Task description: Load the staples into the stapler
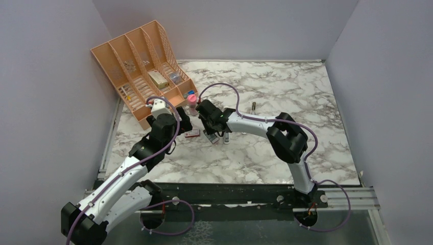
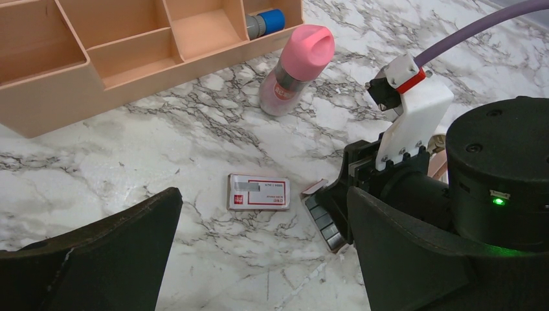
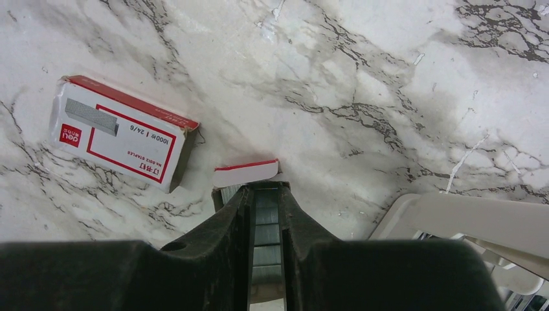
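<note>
The staples (image 3: 265, 223) are grey strips in a small flat tray (image 2: 322, 220) with a red-and-white flap at its far end. My right gripper (image 3: 265, 191) reaches down into the tray, its narrow jaws pressed on a row of strips. The red-and-white sleeve (image 3: 123, 133) lies just left of the tray, flat on the marble. My left gripper (image 2: 262, 220) hovers open above the sleeve (image 2: 259, 192), touching nothing. The stapler (image 3: 453, 220), pale and partly cut off, sits right of the tray. From above, both grippers (image 1: 184, 125) (image 1: 209, 130) meet near the sleeve (image 1: 192, 133).
A peach desk organiser (image 1: 143, 66) stands at the back left, with a blue-capped item (image 2: 265, 23) in its front slot. A pink-capped bottle (image 2: 294, 68) stands just in front of it, close behind the grippers. A small dark object (image 1: 254, 106) lies further right.
</note>
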{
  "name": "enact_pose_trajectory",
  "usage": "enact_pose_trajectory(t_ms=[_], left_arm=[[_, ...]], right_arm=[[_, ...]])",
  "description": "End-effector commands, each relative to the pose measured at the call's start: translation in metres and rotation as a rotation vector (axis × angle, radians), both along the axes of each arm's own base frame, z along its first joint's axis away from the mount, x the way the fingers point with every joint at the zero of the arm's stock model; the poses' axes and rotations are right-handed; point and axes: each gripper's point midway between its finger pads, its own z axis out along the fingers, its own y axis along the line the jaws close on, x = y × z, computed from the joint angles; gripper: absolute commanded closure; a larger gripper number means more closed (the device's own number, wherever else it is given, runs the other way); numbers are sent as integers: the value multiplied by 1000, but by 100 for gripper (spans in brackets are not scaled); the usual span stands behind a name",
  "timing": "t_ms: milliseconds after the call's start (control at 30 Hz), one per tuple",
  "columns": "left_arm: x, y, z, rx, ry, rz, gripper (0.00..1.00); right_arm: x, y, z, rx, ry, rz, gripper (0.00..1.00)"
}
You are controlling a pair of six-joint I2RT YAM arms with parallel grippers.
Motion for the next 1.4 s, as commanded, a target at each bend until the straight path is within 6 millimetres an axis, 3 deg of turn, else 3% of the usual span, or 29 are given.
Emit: enact_pose_trajectory(t_ms=[0,300,633,800,1033,1200,1367], left_arm=[[-1,7,2,8,-5,26,1],[0,6,2,9,-6,26,1],[1,5,3,8,-6,23,1],[0,5,2,8,-4,21,1],[1,1,4,-7,-11,2,1],[0,-1,0,-10,-4,-9,1],[-1,-2,0,-20,-6,-10,1]], right_arm=[[10,6,19,22,-53,-6,77],[0,6,30,48,-28,20,76],[-19,-13,46,48,-2,30,77],[-37,-37,52,15,23,27,76],[-77,-88,50,-49,103,-19,76],[-102,-121,35,-89,165,-79,76],[-113,-132,21,-99,219,-111,75]])
